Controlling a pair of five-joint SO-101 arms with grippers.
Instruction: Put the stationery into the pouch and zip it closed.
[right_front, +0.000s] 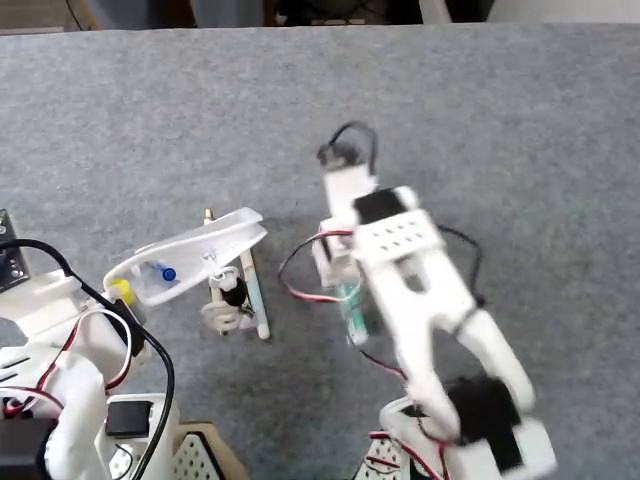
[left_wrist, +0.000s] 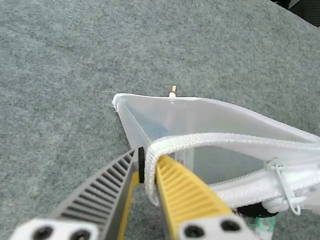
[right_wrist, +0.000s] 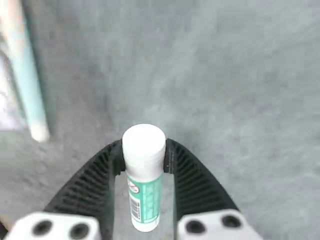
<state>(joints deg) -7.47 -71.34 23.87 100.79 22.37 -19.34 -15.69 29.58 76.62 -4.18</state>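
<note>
The left hand pinches the open rim of the pouch, and the right hand clamps a glue stick, plain in its wrist view but mostly hidden under the arm from above.

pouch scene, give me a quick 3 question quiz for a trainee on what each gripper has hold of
1. True or false: the right gripper is shut on the glue stick.
2. Multiple choice: what does the left gripper grip? A) the open edge of the pouch B) the glue stick C) nothing
3. Fill in: the cap of the glue stick is ____ in colour.

Key: 1 true; 2 A; 3 white.
</note>
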